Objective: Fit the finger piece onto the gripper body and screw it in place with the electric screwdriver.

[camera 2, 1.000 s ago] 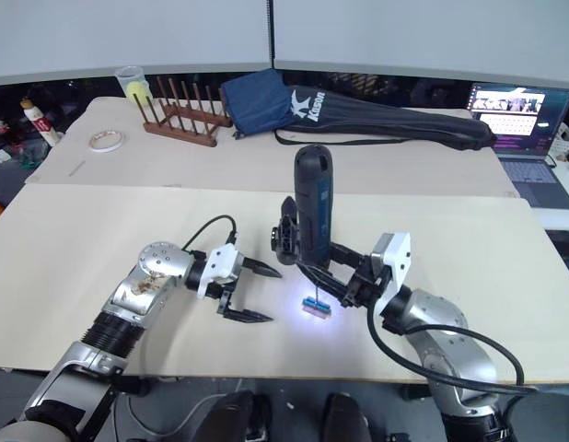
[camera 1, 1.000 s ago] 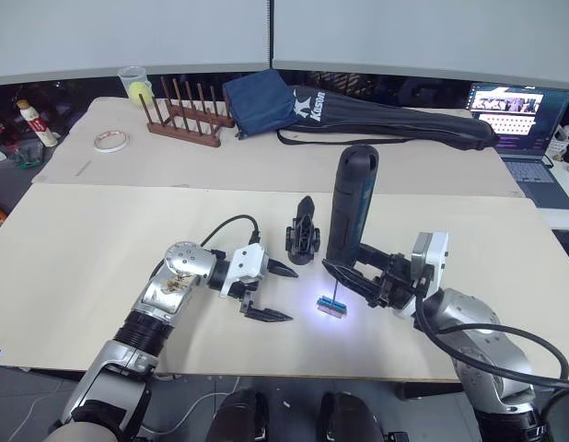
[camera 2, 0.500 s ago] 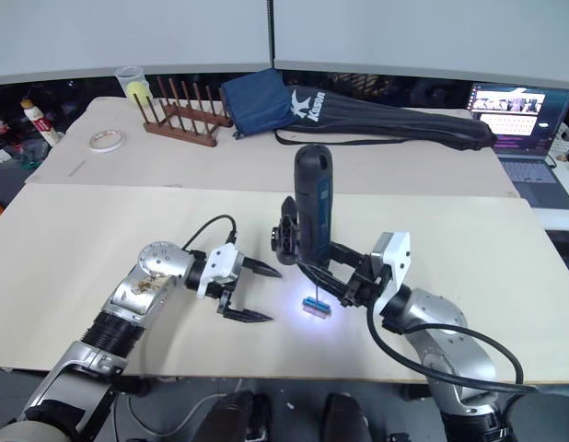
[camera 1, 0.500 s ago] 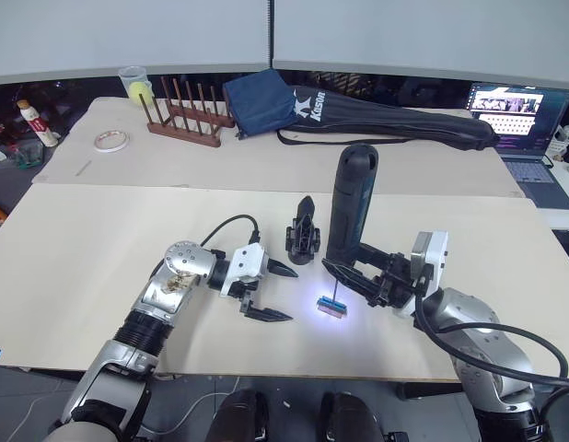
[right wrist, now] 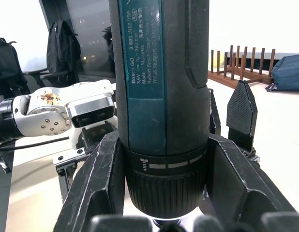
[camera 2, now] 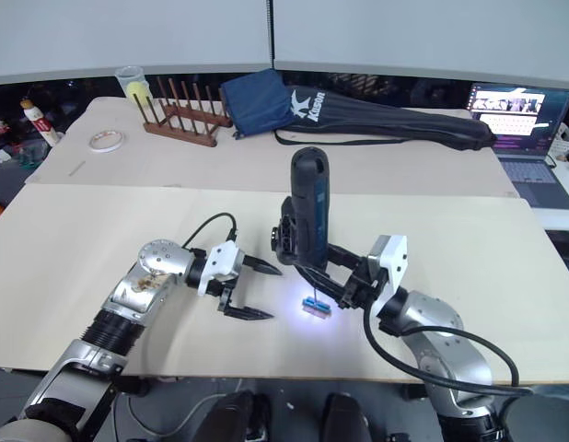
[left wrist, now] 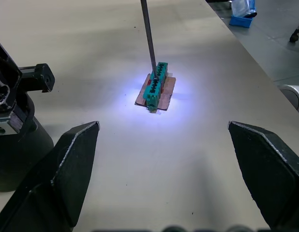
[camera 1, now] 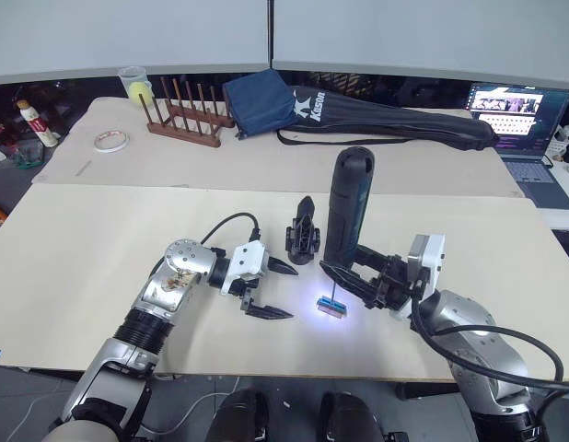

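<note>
The electric screwdriver (camera 1: 349,207) stands upright, clamped in the right gripper (camera 1: 358,276), with its bit down in a small green terminal block (left wrist: 156,88) lit by the tip light. The gripper body (camera 1: 302,235) sits just beside the driver at its 9 o'clock, one finger pointing up. I can't pick out the loose finger piece. The left gripper (camera 1: 271,290) hangs wide open and empty at 8 o'clock. Risk: the driver could tip or skate off that block since nothing pins it. The bag (camera 1: 358,110) and rack (camera 1: 183,115) are well clear at 12.

gripper body (camera 2: 283,241) partly behind electric screwdriver (camera 2: 307,214)
</note>
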